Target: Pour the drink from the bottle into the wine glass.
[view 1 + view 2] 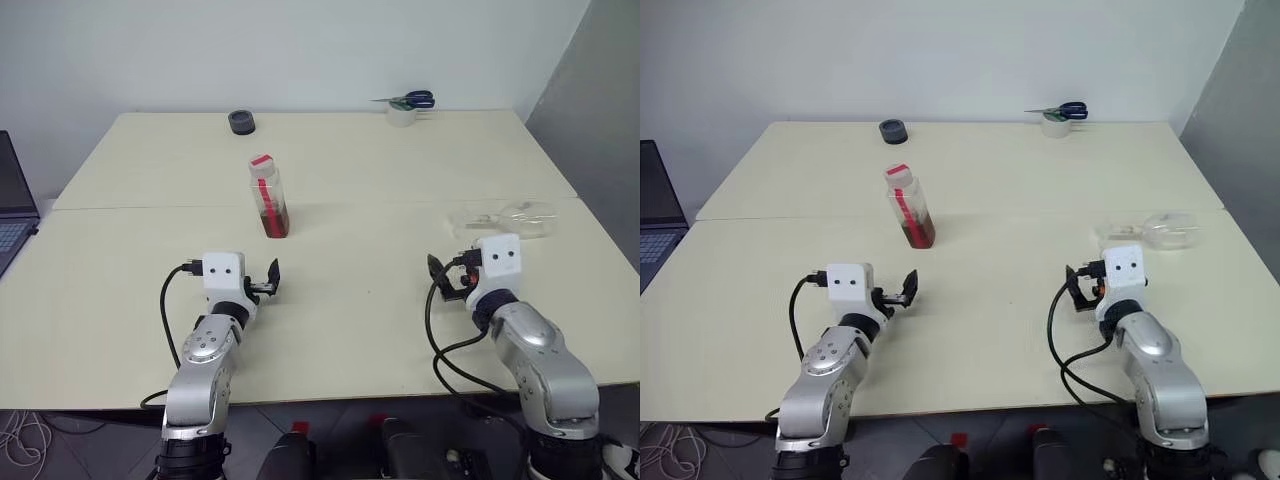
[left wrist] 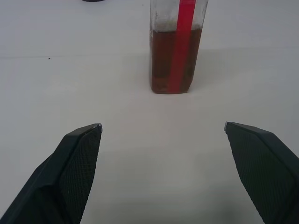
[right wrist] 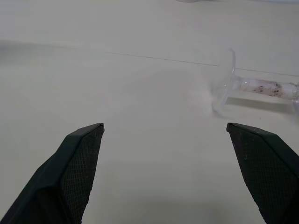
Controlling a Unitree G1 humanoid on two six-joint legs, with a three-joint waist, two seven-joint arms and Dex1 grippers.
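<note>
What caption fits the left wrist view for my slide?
Open left hand facing the upright bottle, its amber drink about half full, on the table.

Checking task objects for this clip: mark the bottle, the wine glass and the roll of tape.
bottle [image 1: 268,196]: left eye view, on its labelled body.
wine glass [image 1: 525,217]: left eye view, on the bowl; it lies on its side.
roll of tape [image 1: 403,115]: left eye view, on its side wall.

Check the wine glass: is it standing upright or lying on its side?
On its side. The wine glass lies flat on the table; the right wrist view shows its stem running level, the round foot on edge.
</note>
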